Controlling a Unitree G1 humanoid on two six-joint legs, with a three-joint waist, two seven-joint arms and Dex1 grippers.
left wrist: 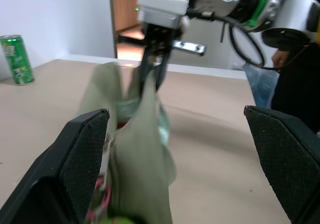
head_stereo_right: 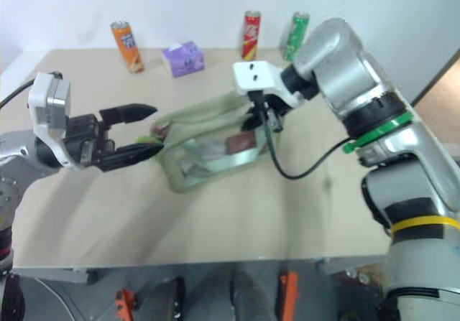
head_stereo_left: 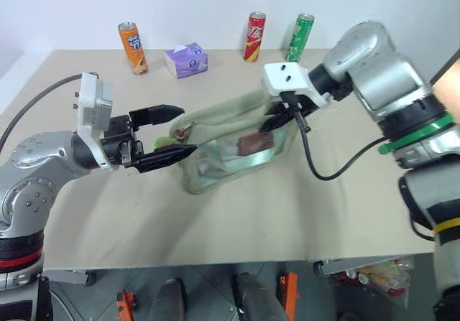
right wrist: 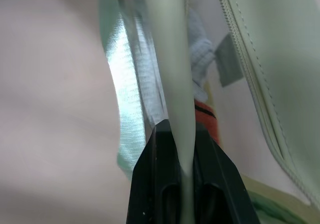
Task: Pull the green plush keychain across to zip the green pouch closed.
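Observation:
The green pouch (head_stereo_left: 215,120) lies mid-table, its clear window facing up and its top lifted at the right end. My right gripper (head_stereo_left: 277,123) is shut on that end's fabric edge; the right wrist view shows the fingers (right wrist: 162,154) pinching the pale green fabric. My left gripper (head_stereo_left: 188,129) stands open around the pouch's left end, one finger on each side. The green plush keychain (head_stereo_left: 164,143) sits at that end by the lower left finger (head_stereo_left: 172,156), with its red-pink string (left wrist: 102,204) beside it. Nothing is gripped by the left fingers.
Along the table's far edge stand an orange can (head_stereo_left: 132,47), a purple tissue pack (head_stereo_left: 186,59), a red can (head_stereo_left: 255,36) and a green can (head_stereo_left: 300,37). A person in dark clothes (left wrist: 300,93) stands beyond the table's right side.

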